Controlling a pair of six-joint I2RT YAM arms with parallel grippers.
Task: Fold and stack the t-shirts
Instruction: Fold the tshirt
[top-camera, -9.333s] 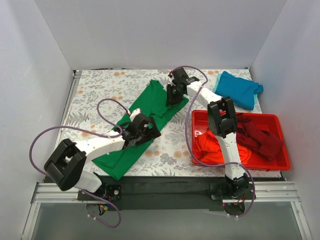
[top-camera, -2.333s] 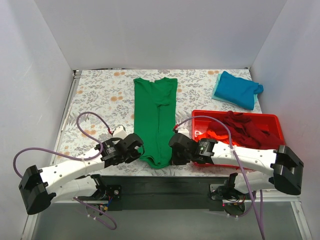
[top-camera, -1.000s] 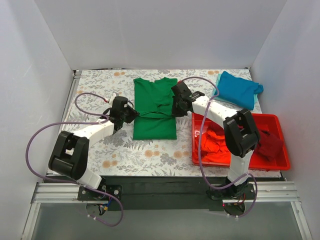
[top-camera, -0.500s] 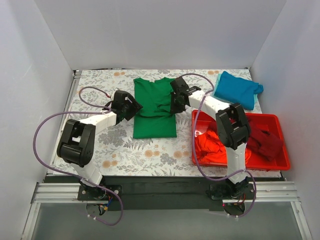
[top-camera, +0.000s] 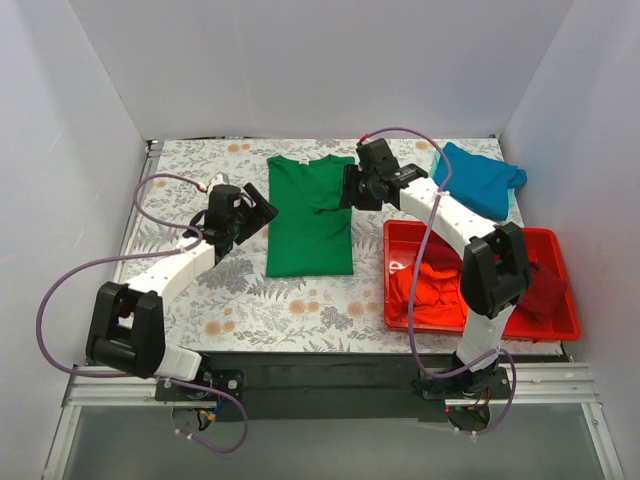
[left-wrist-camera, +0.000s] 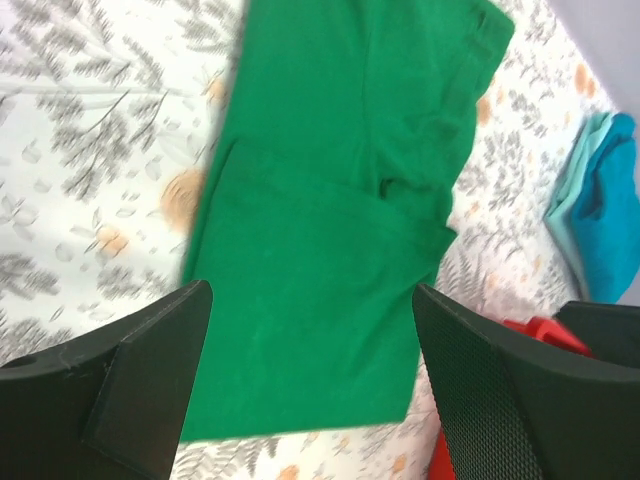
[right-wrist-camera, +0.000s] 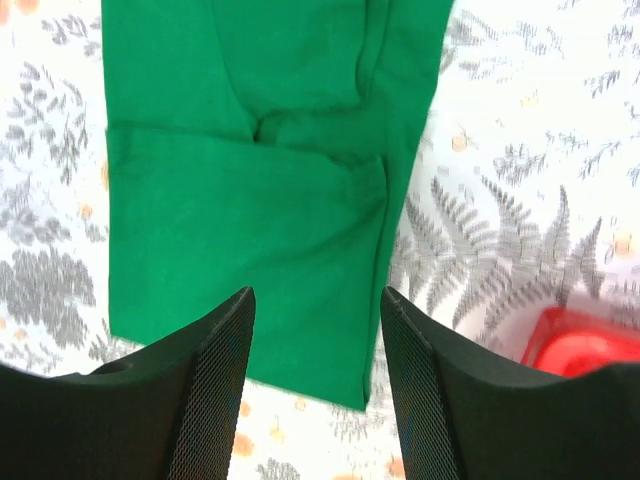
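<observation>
Plainly, the left end effector (left-wrist-camera: 310, 292) and right end effector (right-wrist-camera: 318, 295) both gape empty above the green t-shirt (top-camera: 310, 225), folded hem-up on the bench (top-camera: 300, 310). Only the top view places them at its 9 and 2 o'clock edges, with the orange-red t-shirt (top-camera: 430, 290) at 4 o'clock.

1. The left arm (top-camera: 165, 268): base at the near left, elbow raised above it, forearm stretched far and to the right.
2. The left gripper (top-camera: 258, 210): jaws spread wide, nothing between them. The black fingers (left-wrist-camera: 140, 380) pointed down at the table.
3. The right arm (top-camera: 440, 205): base at the near right, elbow raised at mid-right, forearm reaching far and to the left.
4. The right gripper (top-camera: 350, 190): jaws parted and empty, fingers (right-wrist-camera: 205, 390) aimed downward.
5. The two grippers stood well apart, facing each other across the centre.
</observation>
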